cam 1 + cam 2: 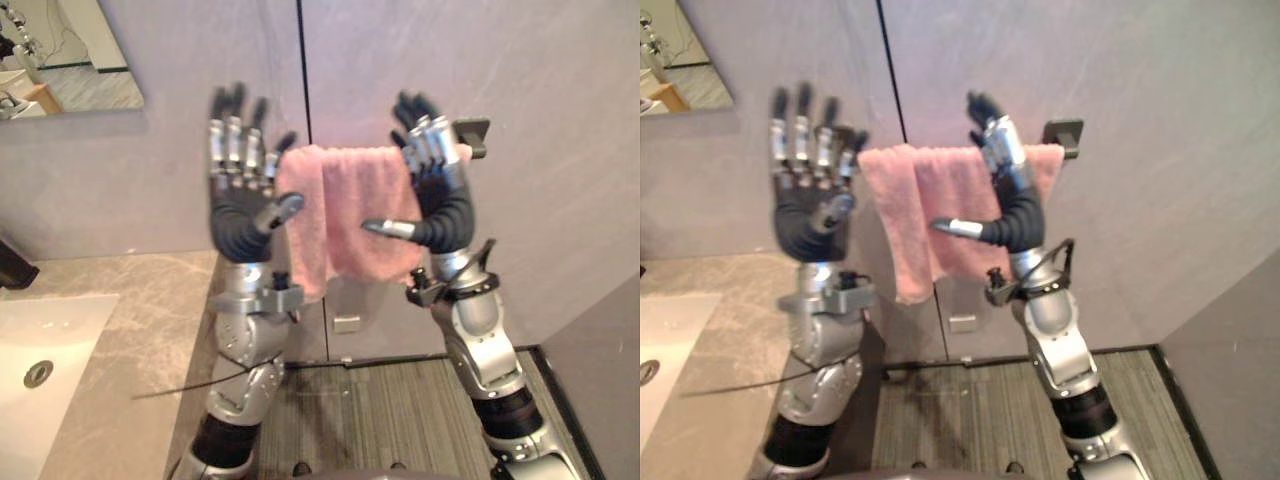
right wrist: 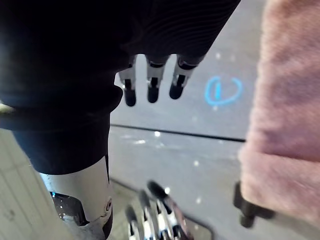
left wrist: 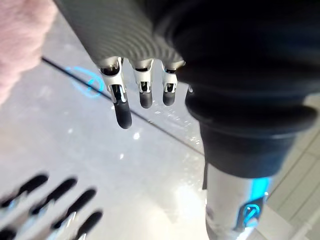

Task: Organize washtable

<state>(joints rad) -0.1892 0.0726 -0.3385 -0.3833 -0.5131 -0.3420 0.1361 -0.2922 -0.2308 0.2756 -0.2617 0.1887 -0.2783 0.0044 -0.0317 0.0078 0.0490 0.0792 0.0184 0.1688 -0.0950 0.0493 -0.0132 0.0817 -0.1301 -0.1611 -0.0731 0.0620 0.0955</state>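
Pink towel [image 1: 342, 205] behind right hand [image 1: 440, 195], beside left hand [image 1: 240, 195].

The pink towel [image 1: 345, 210] is hanging against the grey wall [image 1: 560, 150] and taking up the stretch between the two raised hands, with its left fold drooping lowest. The left hand [image 1: 238, 185], fingers straight and spread, is standing just beside the towel's left edge. The right hand [image 1: 432, 165], likewise spread, is crossing in front of the towel's right end and crowding the dark bracket [image 1: 472, 130] there. Bare wall is lying free above the towel and to the right of the bracket, and more is showing below the hem down to the floor. On the left, the countertop [image 1: 130, 320] is pressing close beside the left arm, its sink [image 1: 40, 350] sitting toward the counter's left edge.
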